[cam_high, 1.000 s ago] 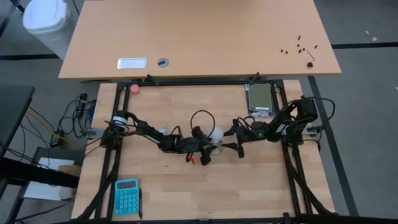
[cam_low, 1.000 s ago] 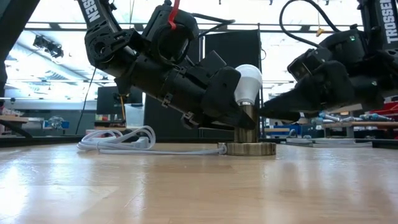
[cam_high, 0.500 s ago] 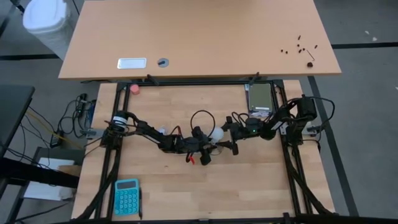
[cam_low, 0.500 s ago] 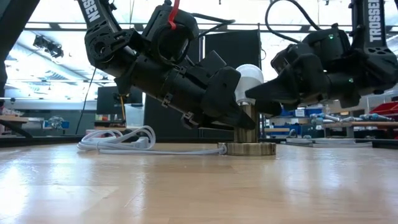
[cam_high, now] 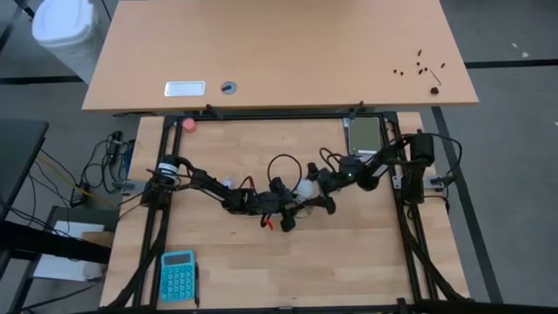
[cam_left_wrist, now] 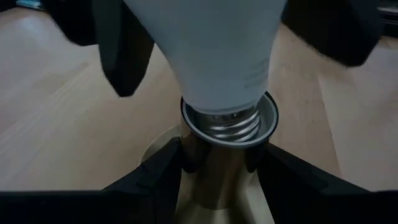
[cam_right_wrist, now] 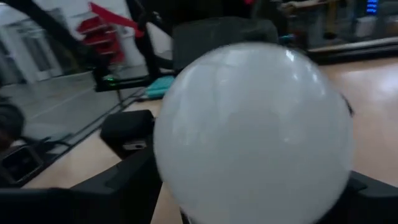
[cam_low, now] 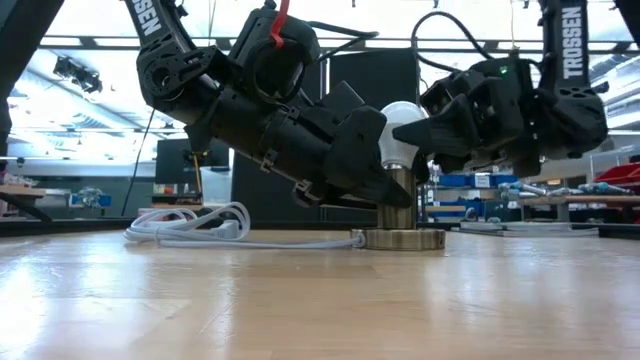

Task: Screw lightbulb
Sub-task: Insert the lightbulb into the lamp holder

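Near the middle of the wooden table (cam_high: 227, 262), the lightbulb (cam_low: 399, 130) is standing upright with its screw base sitting in the brass socket (cam_low: 400, 215), whose round foot is resting on the tabletop. From the left, the left gripper (cam_low: 385, 190) is clamping the socket's neck just below the bulb; in the left wrist view its dark fingers (cam_left_wrist: 155, 180) are pressing both sides of the brass neck. From the right, the right gripper (cam_low: 420, 140) is reaching around the bulb's white globe with its jaws standing apart, one on each side of the glass; whether they are touching it I cannot tell. A white cord (cam_low: 200, 225) is lying coiled on the table left of the socket.
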`<action>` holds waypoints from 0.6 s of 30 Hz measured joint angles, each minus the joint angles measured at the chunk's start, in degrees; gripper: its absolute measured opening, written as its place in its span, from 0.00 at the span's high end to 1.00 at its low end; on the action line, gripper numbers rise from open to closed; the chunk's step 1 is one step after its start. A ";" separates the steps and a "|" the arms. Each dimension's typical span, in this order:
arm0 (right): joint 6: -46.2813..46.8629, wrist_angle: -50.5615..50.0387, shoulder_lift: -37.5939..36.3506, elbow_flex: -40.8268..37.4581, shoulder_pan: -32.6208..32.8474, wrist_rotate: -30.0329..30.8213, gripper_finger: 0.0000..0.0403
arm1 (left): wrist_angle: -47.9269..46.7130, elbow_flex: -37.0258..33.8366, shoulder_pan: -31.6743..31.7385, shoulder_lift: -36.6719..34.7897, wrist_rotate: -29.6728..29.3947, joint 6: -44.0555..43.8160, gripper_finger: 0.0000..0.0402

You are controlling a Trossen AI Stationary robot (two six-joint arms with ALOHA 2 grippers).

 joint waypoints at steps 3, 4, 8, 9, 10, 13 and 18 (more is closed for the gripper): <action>0.00 1.60 1.02 0.79 -1.53 -6.20 0.24 | 0.04 0.00 0.00 0.00 0.90 0.17 0.51; 0.07 1.92 1.14 0.81 -2.09 -7.94 0.24 | 0.09 0.00 0.00 0.00 1.15 0.26 0.51; -1.58 1.44 1.14 0.81 -3.28 -11.17 0.24 | 0.10 0.00 0.00 0.00 1.95 1.38 0.51; -2.50 1.23 1.14 0.81 -3.36 -11.29 0.24 | 0.11 0.00 0.00 0.00 1.99 1.38 0.51; -3.58 1.01 1.14 0.81 -3.36 -11.39 0.24 | 0.11 0.00 0.00 0.00 2.09 1.38 0.51; -6.12 1.00 1.14 0.79 -3.36 -11.61 0.24 | 0.20 0.00 0.00 0.00 2.30 1.33 0.51; -8.52 0.99 1.14 0.79 -3.36 -11.60 0.24 | 0.33 0.00 0.00 0.00 2.29 1.20 0.51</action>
